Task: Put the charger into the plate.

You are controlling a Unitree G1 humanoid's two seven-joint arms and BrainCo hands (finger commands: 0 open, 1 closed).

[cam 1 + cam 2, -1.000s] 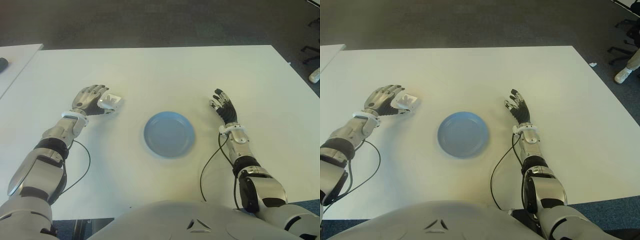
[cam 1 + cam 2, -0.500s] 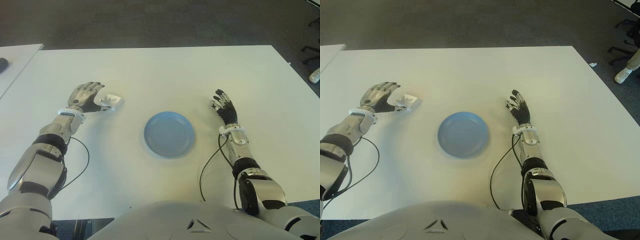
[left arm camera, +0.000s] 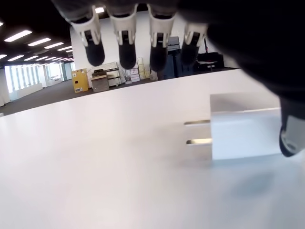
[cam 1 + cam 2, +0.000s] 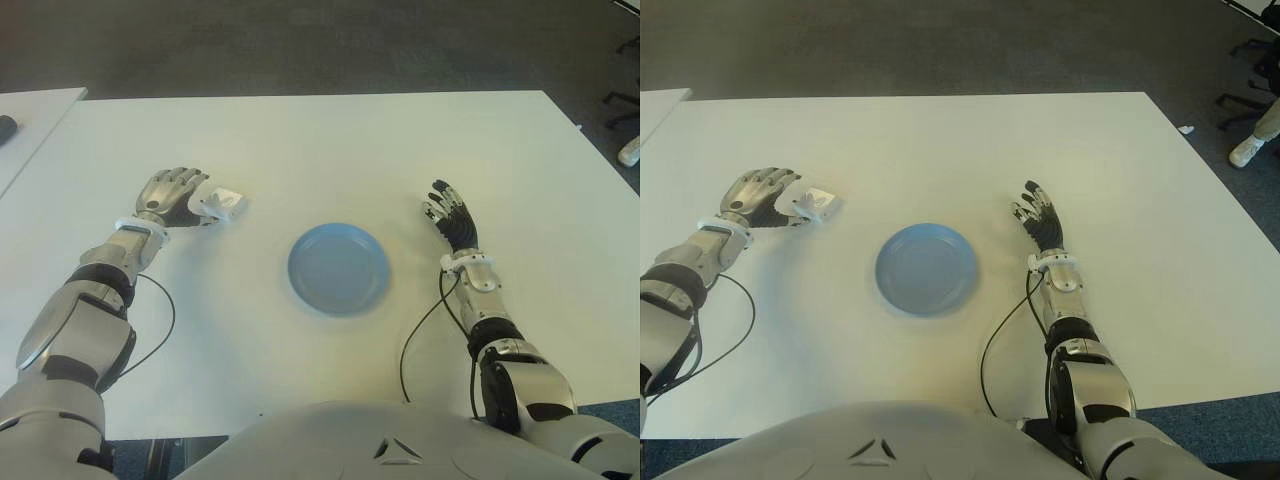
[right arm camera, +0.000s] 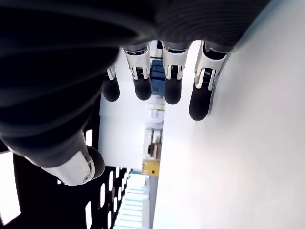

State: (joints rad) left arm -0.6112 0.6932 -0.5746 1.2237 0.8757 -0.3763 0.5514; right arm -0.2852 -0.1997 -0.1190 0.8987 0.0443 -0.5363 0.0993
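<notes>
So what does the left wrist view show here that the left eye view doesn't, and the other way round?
Only the left wrist view shows the charger's two metal prongs, sticking out sideways as it lies on the table, with the fingertips hanging above, clear of it. Only the left eye view shows the empty blue plate, apart from the charger on its left, and the right hand, open, right of the plate. Both show the left hand at the charger, not closed on it.

Head eyes overlook the table [image 4: 330, 140]; wrist cameras watch fingertips closely.
</notes>
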